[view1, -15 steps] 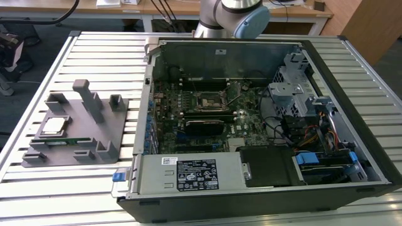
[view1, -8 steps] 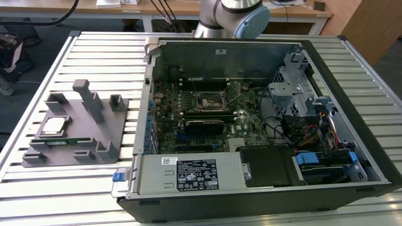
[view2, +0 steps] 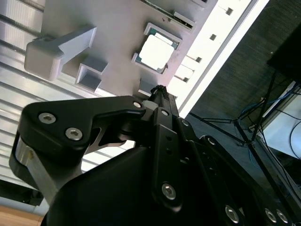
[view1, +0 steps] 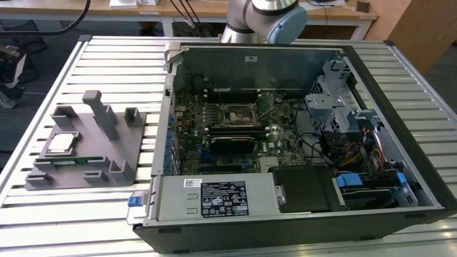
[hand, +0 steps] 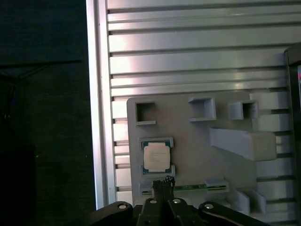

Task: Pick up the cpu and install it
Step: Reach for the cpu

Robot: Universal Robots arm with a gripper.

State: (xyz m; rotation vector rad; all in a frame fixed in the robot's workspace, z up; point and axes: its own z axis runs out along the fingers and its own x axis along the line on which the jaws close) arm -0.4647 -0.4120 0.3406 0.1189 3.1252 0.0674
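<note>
The cpu (view1: 61, 143) is a small square chip with a silver top. It lies flat in a pocket of the grey plastic tray (view1: 107, 152) on the slatted table, at the exterior view's left. Both wrist views look down on it from well above: cpu (view2: 156, 51), cpu (hand: 156, 157). My gripper (hand: 163, 181) hangs over the tray's edge near the chip, and its black fingertips (view2: 160, 90) meet with nothing between them. The motherboard's socket (view1: 237, 113) sits inside the open computer case (view1: 300, 139).
A thin green memory stick (hand: 193, 187) lies in a tray slot beside the chip. Upright grey blocks (view1: 100, 110) rise from the tray. The case walls, drive cage (view1: 332, 101) and cables (view1: 350, 155) crowd the board. The table's edge (hand: 96, 103) runs close by the tray.
</note>
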